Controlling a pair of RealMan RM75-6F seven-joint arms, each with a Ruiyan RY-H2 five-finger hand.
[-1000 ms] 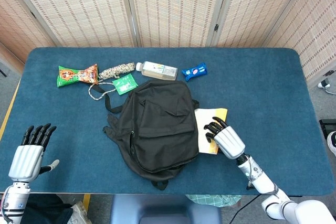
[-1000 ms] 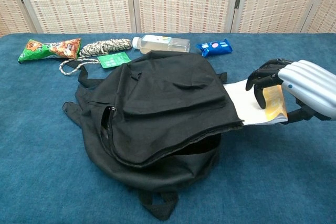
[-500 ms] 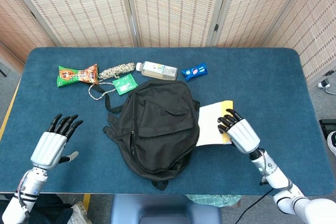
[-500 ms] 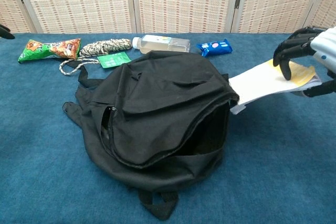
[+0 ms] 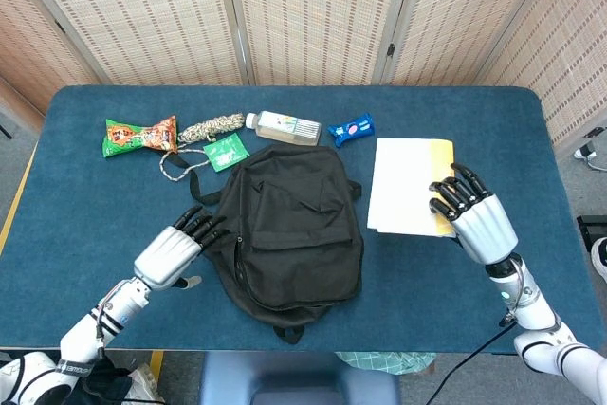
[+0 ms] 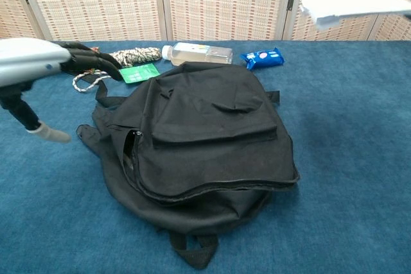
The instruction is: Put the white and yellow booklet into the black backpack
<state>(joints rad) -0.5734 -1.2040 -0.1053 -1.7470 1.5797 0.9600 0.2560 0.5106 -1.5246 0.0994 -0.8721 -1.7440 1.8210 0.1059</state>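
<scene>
The black backpack (image 5: 285, 225) lies flat in the middle of the blue table (image 5: 531, 139); its flap is down in the chest view (image 6: 205, 139). The white and yellow booklet (image 5: 406, 185) hangs in the air to the right of the backpack, clear of it. My right hand (image 5: 471, 222) grips its near right corner. From the chest camera the booklet (image 6: 356, 1) shows high at the top right, and the right hand is hidden there. My left hand (image 5: 175, 251) hovers at the backpack's left edge, fingers spread and holding nothing (image 6: 32, 62).
Along the far side lie a green and orange snack bag (image 5: 139, 134), a coiled rope (image 5: 211, 127), a green packet (image 5: 226, 151), a clear bottle (image 5: 283, 125) and a blue packet (image 5: 351, 128). Woven screens stand behind the table.
My right hand has lifted the booklet up and to the right, away from the backpack, whose flap has dropped flat. My left hand has moved in from the near left corner to the backpack's left side.
</scene>
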